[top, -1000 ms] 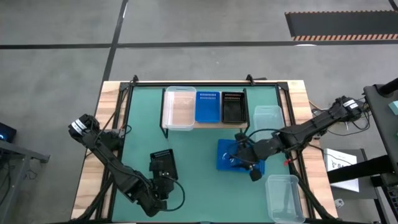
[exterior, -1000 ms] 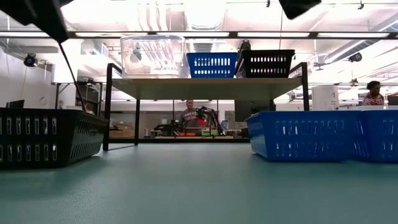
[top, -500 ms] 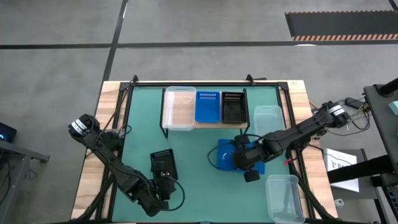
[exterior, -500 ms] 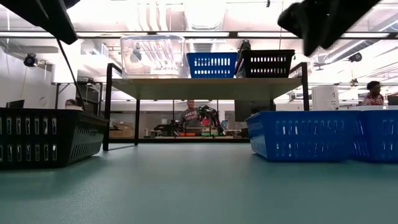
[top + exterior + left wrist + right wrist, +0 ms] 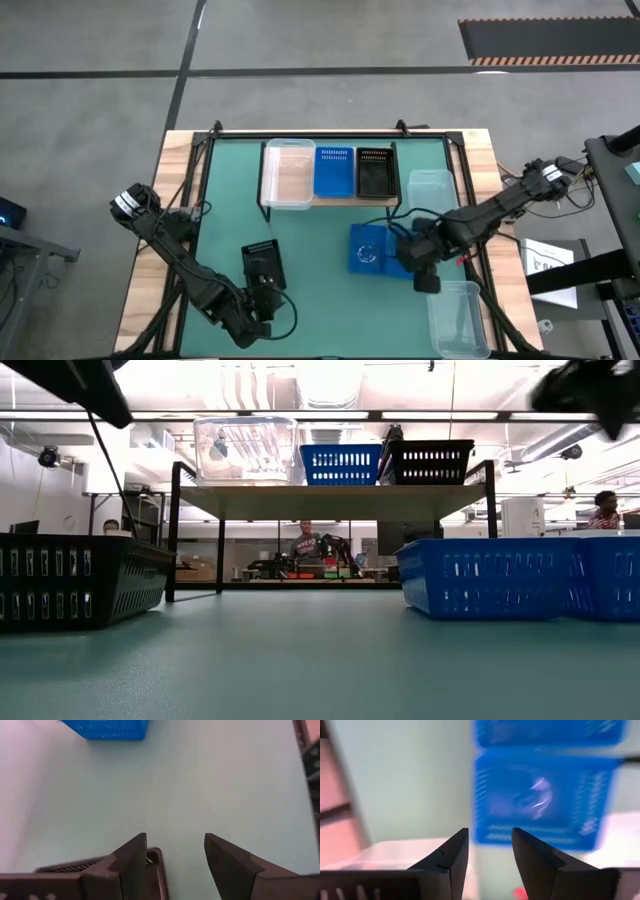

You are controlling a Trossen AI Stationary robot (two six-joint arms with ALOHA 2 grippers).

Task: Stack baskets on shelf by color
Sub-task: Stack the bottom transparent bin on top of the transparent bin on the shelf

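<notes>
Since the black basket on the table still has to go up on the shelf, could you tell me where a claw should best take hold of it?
Probably by a short end wall of the black basket, coming from above with one finger inside and one outside. It sits upright and open-topped, so its thin rim is exposed. The left claw is open right beside that rim, so it seems best placed.

From my right wrist, the blue basket point(image 5: 547, 795) smears into blur, its perforations unreadable, and a small red thing at the picture's edge is cut off beyond telling. From my left wrist, the black basket point(image 5: 125, 867) shows only a rim corner behind my finger. People behind the shelf point(image 5: 330, 500) are too small to make out.
</notes>
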